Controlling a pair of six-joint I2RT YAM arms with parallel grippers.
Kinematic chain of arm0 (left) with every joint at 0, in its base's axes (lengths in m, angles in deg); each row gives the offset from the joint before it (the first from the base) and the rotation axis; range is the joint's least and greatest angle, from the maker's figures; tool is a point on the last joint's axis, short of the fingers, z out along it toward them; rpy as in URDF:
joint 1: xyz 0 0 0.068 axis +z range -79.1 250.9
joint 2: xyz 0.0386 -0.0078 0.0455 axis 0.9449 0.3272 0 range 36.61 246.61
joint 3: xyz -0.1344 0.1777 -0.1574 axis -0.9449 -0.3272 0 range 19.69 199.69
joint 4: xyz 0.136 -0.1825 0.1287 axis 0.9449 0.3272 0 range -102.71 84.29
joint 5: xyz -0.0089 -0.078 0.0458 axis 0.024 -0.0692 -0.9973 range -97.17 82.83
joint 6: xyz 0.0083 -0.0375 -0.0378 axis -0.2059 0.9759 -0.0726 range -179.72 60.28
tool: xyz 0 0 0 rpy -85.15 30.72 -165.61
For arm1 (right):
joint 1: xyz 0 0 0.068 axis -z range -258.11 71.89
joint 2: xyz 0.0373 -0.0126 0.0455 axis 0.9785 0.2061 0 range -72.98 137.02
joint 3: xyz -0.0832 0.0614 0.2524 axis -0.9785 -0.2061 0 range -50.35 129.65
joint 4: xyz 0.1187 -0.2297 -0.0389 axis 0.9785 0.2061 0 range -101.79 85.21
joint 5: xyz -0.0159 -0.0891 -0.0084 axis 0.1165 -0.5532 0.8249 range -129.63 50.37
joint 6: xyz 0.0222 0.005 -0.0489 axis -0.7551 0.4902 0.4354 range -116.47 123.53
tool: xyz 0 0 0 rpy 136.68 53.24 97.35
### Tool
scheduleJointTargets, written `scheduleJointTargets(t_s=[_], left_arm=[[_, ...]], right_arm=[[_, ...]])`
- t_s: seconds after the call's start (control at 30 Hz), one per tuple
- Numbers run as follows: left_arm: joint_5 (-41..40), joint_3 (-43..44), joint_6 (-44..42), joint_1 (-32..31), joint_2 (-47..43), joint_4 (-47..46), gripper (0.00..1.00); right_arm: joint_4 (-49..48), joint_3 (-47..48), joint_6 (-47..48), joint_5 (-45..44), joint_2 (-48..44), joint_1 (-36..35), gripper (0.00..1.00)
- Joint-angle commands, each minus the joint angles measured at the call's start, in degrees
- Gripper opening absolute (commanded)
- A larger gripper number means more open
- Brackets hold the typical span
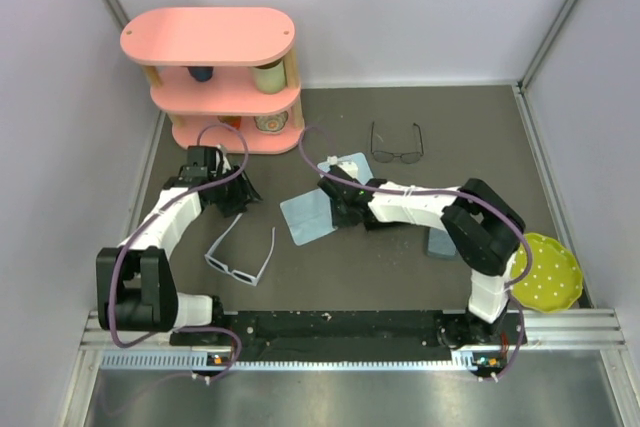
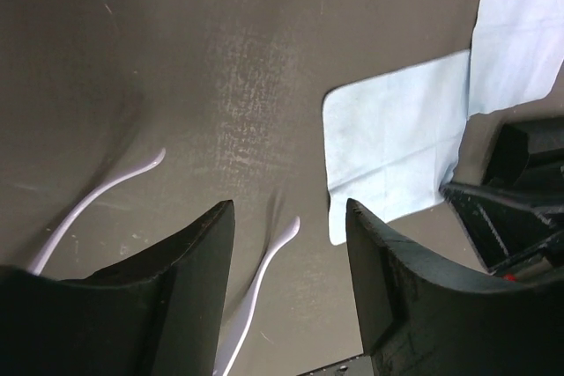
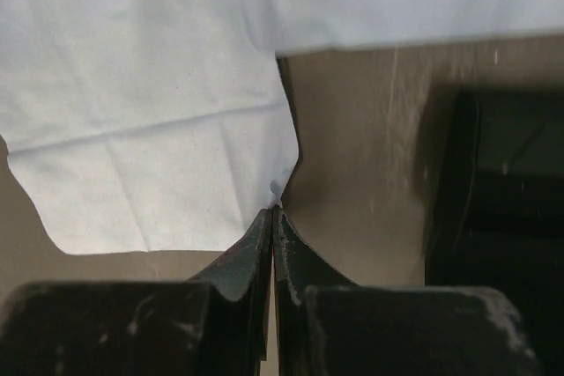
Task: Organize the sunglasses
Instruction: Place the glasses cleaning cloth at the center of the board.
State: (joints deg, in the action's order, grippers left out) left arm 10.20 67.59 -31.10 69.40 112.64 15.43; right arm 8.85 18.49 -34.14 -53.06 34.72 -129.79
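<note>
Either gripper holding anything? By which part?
Right gripper is shut on a corner of the light blue cloth. Left gripper is open, holding nothing.

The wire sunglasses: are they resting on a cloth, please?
No, the wire sunglasses lie directly on the bare table.

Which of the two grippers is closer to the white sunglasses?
Left. The left gripper hangs open just beyond the white sunglasses, over their temple tips; the right gripper is farther right, pinching a light blue cloth.
</note>
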Motion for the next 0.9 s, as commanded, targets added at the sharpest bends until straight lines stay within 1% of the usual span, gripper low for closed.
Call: scheduleJointTargets(t_s=[0.0, 0.27, 0.4, 0.43, 0.47, 0.57, 0.63, 0.73, 0.8, 0.87], left_arm=[[3.55, 0.53, 1.35, 0.18, 1.66, -3.26, 0.58], [5.14, 1.15, 1.44, -0.70, 4.48, -5.99, 0.57], [6.10, -0.17, 1.61, -1.49, 4.13, -6.96, 0.58], [6.28, -0.44, 1.53, -1.84, 4.04, -7.22, 0.58], [6.36, -0.79, 1.52, -2.10, 3.78, -7.40, 0.58], [7.33, -1.32, 1.44, -3.68, 3.34, -8.28, 0.59], [7.33, -1.14, 1.26, -5.35, 2.90, -8.80, 0.59], [6.72, -0.88, 1.52, -7.63, 2.63, -8.98, 0.59], [6.63, -0.79, 2.22, -8.69, 2.46, -9.42, 0.59], [6.19, -0.70, 2.49, -10.89, 2.72, -9.77, 0.59]], right_arm=[[5.89, -4.23, -6.62, 3.32, -6.79, -2.46, 0.00], [8.45, -12.84, -9.70, 6.22, -13.82, -3.69, 0.00], [10.20, -14.26, -9.44, 5.96, -15.76, -3.95, 0.00], [11.16, -14.26, -9.26, 5.70, -16.38, -3.95, 0.04], [11.61, -13.82, -8.31, 5.44, -17.60, -3.95, 0.18], [13.72, -11.54, -6.11, 3.42, -19.72, -3.87, 0.45], [14.33, -9.26, -4.70, 1.22, -21.74, -3.87, 0.49], [14.25, -5.84, -1.36, -0.54, -22.19, -3.08, 0.50], [13.46, -4.16, 1.98, -0.28, -21.05, -2.29, 0.49], [11.54, -2.48, 5.74, 1.12, -19.20, -1.06, 0.44]])
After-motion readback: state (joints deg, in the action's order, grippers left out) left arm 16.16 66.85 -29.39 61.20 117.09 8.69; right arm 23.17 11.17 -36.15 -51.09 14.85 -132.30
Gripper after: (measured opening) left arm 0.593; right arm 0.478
